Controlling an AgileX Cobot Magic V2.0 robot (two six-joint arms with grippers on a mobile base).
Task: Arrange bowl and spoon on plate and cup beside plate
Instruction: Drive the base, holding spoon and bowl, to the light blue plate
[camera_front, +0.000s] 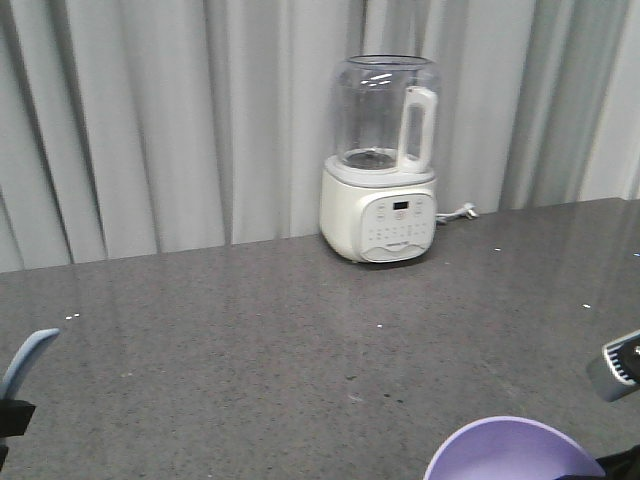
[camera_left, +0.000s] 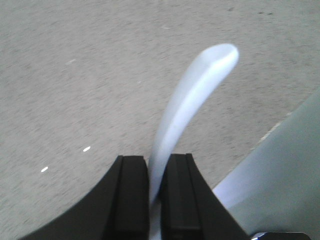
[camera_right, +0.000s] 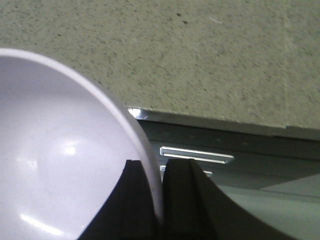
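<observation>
Front view: blender (camera_front: 380, 160) stands on the countertop (camera_front: 250, 320), upper centre-right of frame, with the curtain (camera_front: 150, 120) right behind it. Its cord (camera_front: 457, 211) lies just right of the base. Spoon (camera_front: 25, 362) handle sticks up at the lower left edge. Bowl (camera_front: 515, 452) is cut by the bottom edge at lower right, well apart from the spoon.

Left wrist view: spoon handle runs from bottom centre toward upper right, pinched between the left gripper (camera_left: 155, 160) jaws, countertop behind.

Right wrist view: bowl fills lower left, its wall between the right gripper (camera_right: 156, 165) jaws at bottom centre. Countertop spans the top, its edge crossing mid-frame right.
</observation>
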